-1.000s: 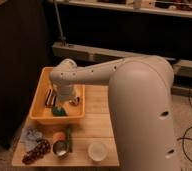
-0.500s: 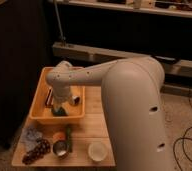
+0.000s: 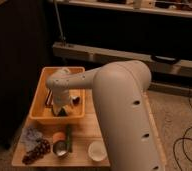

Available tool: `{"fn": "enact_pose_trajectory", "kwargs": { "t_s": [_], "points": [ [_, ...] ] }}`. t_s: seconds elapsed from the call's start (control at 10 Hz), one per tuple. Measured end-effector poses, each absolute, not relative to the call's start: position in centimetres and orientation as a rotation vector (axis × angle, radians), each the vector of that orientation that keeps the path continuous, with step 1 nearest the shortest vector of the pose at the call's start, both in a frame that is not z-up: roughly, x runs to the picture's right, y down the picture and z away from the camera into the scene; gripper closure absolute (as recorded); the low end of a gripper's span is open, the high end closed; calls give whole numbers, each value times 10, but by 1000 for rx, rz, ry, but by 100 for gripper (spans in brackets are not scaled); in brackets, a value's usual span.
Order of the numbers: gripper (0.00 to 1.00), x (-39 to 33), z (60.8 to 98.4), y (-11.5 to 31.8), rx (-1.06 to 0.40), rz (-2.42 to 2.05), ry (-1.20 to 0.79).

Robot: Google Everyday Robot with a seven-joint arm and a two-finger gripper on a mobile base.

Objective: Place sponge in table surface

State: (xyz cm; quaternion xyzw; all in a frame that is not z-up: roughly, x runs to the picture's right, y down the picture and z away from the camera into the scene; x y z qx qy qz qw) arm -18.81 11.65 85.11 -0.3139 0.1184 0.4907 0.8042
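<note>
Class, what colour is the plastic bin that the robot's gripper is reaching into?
Orange-yellow, seen in the camera view: the bin, with the gripper down inside it.

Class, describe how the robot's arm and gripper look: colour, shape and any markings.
The arm is a thick, rounded, cream-white shell, narrowing towards the wrist, with small dark round dots along its side. The gripper, down inside the orange-yellow bin, is the same cream-white as the arm.

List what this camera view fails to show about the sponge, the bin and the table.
- Sponge: camera view, not identifiable; the gripper, low inside the orange bin, blocks the bin's middle.
- Table surface: camera view, right part hidden behind the robot arm.
- Bin floor: camera view, mostly covered by the arm's wrist.
</note>
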Motion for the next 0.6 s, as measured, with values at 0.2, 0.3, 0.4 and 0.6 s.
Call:
{"fn": "enact_pose_trajectory", "kwargs": {
  "t_s": [0.2,0.3,0.4,0.6],
  "points": [
    [35,-183,857,116,-670,1058,251],
    [35,-182,859,117,-670,1059,254],
    [35,-182,860,118,-673,1060,252],
    [35,-178,863,120,-677,1075,249]
  ]
}}
